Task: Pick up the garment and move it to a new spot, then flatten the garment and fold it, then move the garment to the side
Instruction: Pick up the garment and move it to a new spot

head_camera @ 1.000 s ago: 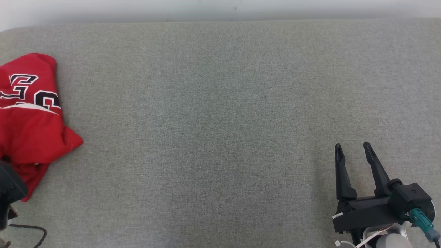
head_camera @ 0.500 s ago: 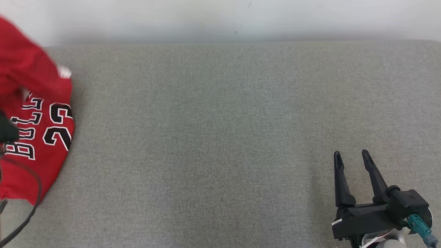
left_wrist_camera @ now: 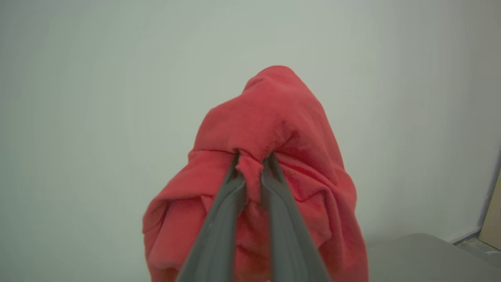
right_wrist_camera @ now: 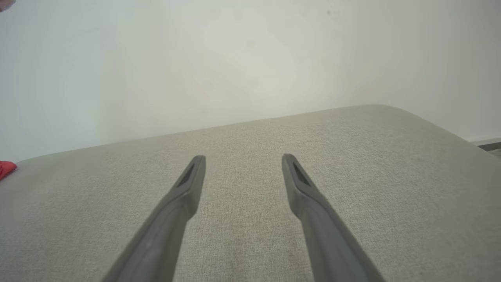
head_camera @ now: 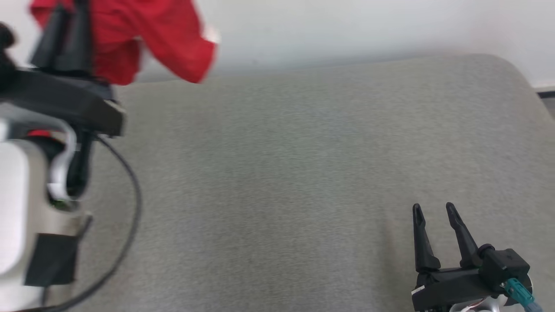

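Note:
The garment (head_camera: 167, 37), a red jersey, hangs bunched in the air at the upper left of the head view, above the far edge of the grey cushion (head_camera: 277, 173). My left gripper (head_camera: 67, 11) is shut on a fold of it; in the left wrist view the fingers (left_wrist_camera: 250, 160) pinch the red garment (left_wrist_camera: 274, 113), which drapes down around them against the wall. My right gripper (head_camera: 432, 209) stands open with nothing in it, low over the cushion's near right part (right_wrist_camera: 242, 157). A red corner of the garment (right_wrist_camera: 6, 169) shows at the right wrist view's left edge.
A pale wall (head_camera: 355, 26) runs behind the cushion. The cushion's rounded right corner (head_camera: 516, 69) drops toward the floor (head_camera: 547, 97). A black cable (head_camera: 130, 203) loops from my pale left forearm (head_camera: 17, 208) over the cushion's left side.
My left arm has lifted the garment off the cushion's left side, high up and a little rightward. The head camera has tilted up and shifted. The right gripper has stayed open.

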Motion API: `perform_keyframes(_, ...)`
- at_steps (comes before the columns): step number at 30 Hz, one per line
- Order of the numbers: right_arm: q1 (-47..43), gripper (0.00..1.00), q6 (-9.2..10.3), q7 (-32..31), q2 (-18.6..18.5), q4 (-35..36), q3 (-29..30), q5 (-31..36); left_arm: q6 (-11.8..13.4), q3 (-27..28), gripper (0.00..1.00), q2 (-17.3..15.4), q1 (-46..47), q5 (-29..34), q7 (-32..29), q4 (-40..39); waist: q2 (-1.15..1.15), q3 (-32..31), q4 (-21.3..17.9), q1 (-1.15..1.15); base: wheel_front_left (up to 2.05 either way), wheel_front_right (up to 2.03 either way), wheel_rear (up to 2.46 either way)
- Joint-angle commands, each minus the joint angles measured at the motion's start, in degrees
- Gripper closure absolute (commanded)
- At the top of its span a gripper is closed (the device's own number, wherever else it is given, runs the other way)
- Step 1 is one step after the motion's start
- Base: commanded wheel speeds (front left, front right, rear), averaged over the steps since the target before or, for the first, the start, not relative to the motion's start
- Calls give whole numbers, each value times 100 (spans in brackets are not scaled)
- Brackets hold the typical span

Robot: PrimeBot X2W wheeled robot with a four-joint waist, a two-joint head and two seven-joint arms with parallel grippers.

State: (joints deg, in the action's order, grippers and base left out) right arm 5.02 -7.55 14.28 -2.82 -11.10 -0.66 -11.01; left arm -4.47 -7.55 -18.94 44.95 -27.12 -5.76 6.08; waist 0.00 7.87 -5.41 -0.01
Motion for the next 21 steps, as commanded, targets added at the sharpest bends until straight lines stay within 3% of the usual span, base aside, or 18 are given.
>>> perform_keyframes(1,-48,0,12,48,-11,-40,-4,-58,-7,-160,100,175,50,31,-39,-119,0,-49,-438,1,0,0,0)
perform_keyframes(12,-11,0,12,91,-8,-141,-27,-69,36,-669,100,864,-425,-157,139,154,0,1,-1120,1,0,0,0)
perform_keyframes(21,43,0,12,98,-8,-67,9,-46,75,-836,100,1251,-1274,-356,626,1094,0,159,-1182,1,0,0,0)
